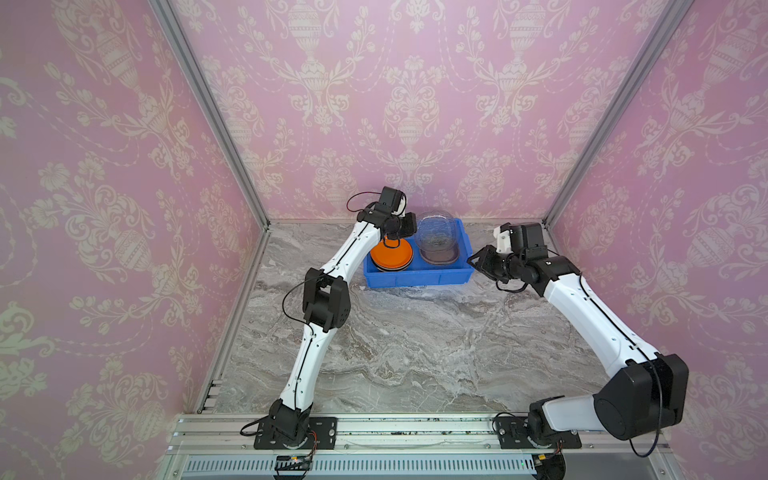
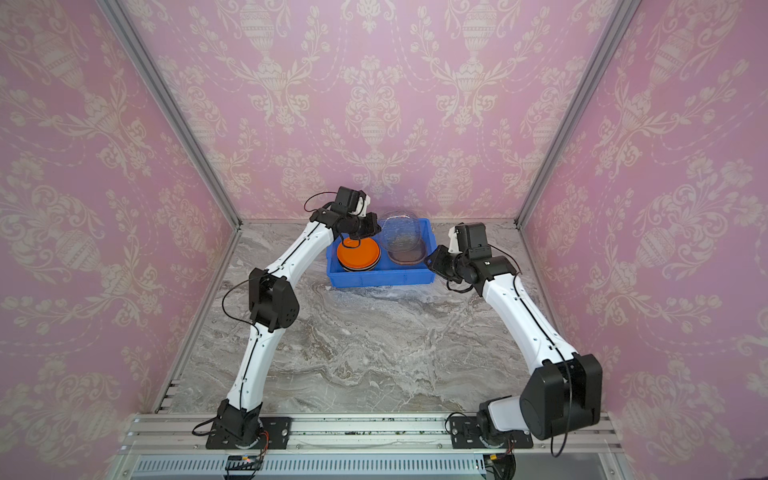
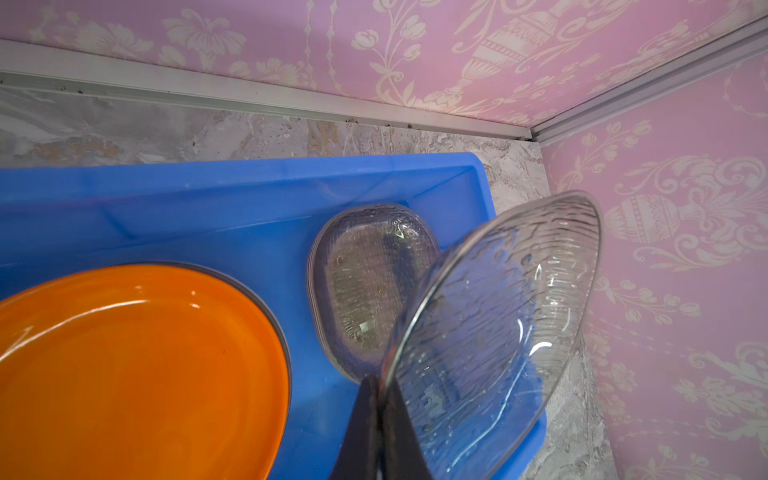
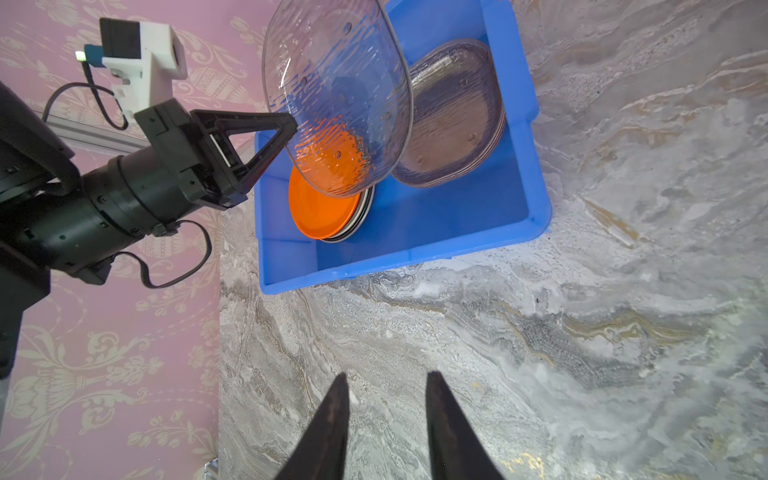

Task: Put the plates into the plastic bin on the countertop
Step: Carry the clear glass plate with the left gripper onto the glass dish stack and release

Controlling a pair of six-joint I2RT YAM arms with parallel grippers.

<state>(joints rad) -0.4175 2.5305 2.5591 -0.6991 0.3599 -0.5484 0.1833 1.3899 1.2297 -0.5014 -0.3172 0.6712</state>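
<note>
Right fingers (image 4: 337, 407) partly open, empty, above table (image 4: 540, 332). Left wrist view — left fingers (image 3: 365, 436) clamped on one clear plate (image 3: 498, 324), tilted over one bin (image 3: 208, 208); inside, two piles: orange plate (image 3: 137, 365) topmost, glass plates (image 3: 365, 282). In both top views, bin far back.

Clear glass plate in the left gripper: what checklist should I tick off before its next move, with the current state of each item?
1. Grip: left gripper shut on the clear glass plate at its rim: ok.
2. Position: plate above the blue bin: ok.
3. Plate level for stacking: not ok, steeply tilted.
4. Landing spot: glass stack in the bin has nothing on top: ok.
5. Clearance: right gripper open, outside the bin over the countertop: ok.
</note>
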